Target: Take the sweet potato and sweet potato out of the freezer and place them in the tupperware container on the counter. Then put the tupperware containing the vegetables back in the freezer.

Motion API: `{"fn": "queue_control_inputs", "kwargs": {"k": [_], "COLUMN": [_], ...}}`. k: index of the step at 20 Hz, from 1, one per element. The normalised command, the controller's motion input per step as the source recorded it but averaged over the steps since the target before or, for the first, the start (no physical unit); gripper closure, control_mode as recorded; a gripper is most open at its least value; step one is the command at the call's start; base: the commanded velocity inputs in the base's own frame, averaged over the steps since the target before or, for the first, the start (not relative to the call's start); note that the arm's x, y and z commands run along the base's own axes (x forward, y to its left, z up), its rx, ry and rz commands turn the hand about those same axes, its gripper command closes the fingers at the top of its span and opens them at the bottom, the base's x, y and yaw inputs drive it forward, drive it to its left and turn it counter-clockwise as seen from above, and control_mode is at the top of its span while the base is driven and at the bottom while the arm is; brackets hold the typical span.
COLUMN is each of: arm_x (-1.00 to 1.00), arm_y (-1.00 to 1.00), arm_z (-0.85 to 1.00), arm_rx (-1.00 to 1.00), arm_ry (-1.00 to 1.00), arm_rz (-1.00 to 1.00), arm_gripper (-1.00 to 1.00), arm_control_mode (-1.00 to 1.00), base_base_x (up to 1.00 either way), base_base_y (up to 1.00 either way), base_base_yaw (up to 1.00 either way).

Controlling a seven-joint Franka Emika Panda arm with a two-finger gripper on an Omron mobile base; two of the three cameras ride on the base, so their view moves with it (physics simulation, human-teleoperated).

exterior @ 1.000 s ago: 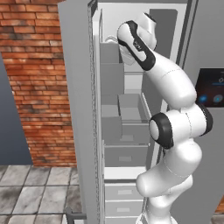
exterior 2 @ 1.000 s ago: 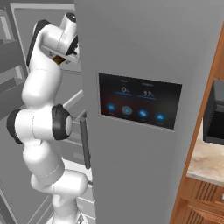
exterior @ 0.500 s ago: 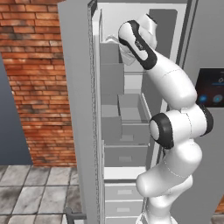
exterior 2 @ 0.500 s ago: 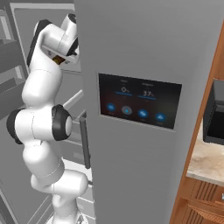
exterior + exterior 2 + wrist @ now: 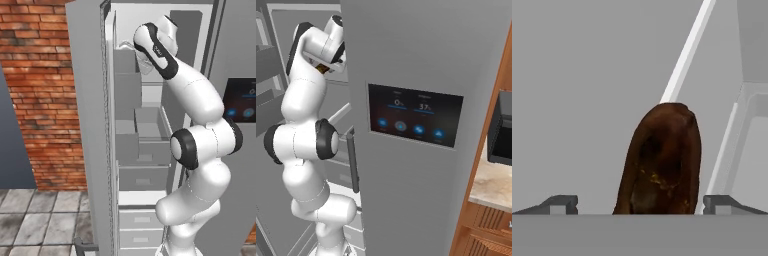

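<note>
A: Gripper [image 5: 640, 204] state?
B: Jaws spread wide, fingertips [image 5: 559, 204] well apart either side of the darker brown-red sweet potato [image 5: 661, 160], not pinching it.
A: Where's that tuber?
B: Right between the tips, lying on a grey shelf [image 5: 582, 100] inside the freezer [image 5: 145, 165].
A: Arm?
B: Reaches high into the open compartment, wrist [image 5: 155, 42] near the top shelf. Door with black touch panel [image 5: 415, 121] is beside it; counter [image 5: 493, 187] at far right.
</note>
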Motion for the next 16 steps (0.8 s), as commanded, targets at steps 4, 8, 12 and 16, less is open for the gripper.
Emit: {"fn": "queue_control_inputs", "kwargs": {"k": [4,8,12,16], "arm_x": [0.0,0.0,0.0,0.0], "arm_y": [0.32,0.39,0.4,0.32], "arm_z": [-0.48,-0.56,-0.56,-0.54], "arm_rx": [0.0,0.0,0.0,0.0], "arm_ry": [0.0,0.0,0.0,0.0], "arm_rz": [0.01,0.01,0.0,0.01], "arm_gripper": [-1.0,1.0,1.0,1.0], "arm_control_mode": [-1.0,-1.0,-1.0,-1.0], "base_base_x": [0.0,0.0,0.0,0.0], "base_base_y": [0.0,0.0,0.0,0.0], "base_base_yaw": [0.0,0.0,0.0,0.0]}}
